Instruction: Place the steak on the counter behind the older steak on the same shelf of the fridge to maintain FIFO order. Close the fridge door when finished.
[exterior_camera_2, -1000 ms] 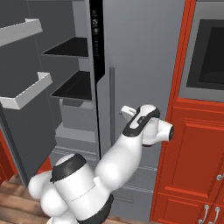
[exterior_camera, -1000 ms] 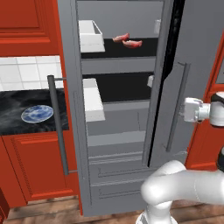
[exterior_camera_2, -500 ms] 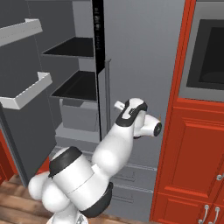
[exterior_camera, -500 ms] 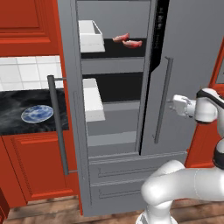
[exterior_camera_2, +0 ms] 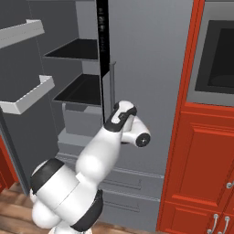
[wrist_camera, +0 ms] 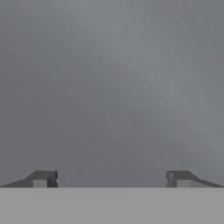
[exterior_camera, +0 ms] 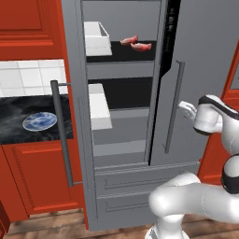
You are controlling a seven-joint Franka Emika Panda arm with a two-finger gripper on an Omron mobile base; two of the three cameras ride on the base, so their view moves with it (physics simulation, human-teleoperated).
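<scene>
Two pink steaks lie side by side on the fridge's upper black shelf (exterior_camera: 122, 55): one steak (exterior_camera: 129, 40) further back and left, the other steak (exterior_camera: 142, 46) nearer the front. I cannot tell which is the older. My gripper (exterior_camera: 184, 108) (exterior_camera_2: 118, 109) (wrist_camera: 111, 178) stands open and holds nothing, its fingertips against the outer face of the right fridge door (exterior_camera: 200, 65), just right of that door's bar handle (exterior_camera: 172, 112). In the hand view the grey door panel lies close ahead. The black counter (exterior_camera: 14, 116) is at the left.
The left fridge door (exterior_camera: 74, 116) stands wide open with its bar handle (exterior_camera: 63, 135) and white bins (exterior_camera_2: 27, 96). A white bin (exterior_camera: 97, 39) sits on the inside of that door. A blue plate (exterior_camera: 39, 121) rests on the counter. Red cabinets with an oven (exterior_camera_2: 219, 59) stand to the right.
The right fridge door has swung further toward shut, narrowing the view into the fridge. My gripper has followed it leftward, staying on its outer face.
</scene>
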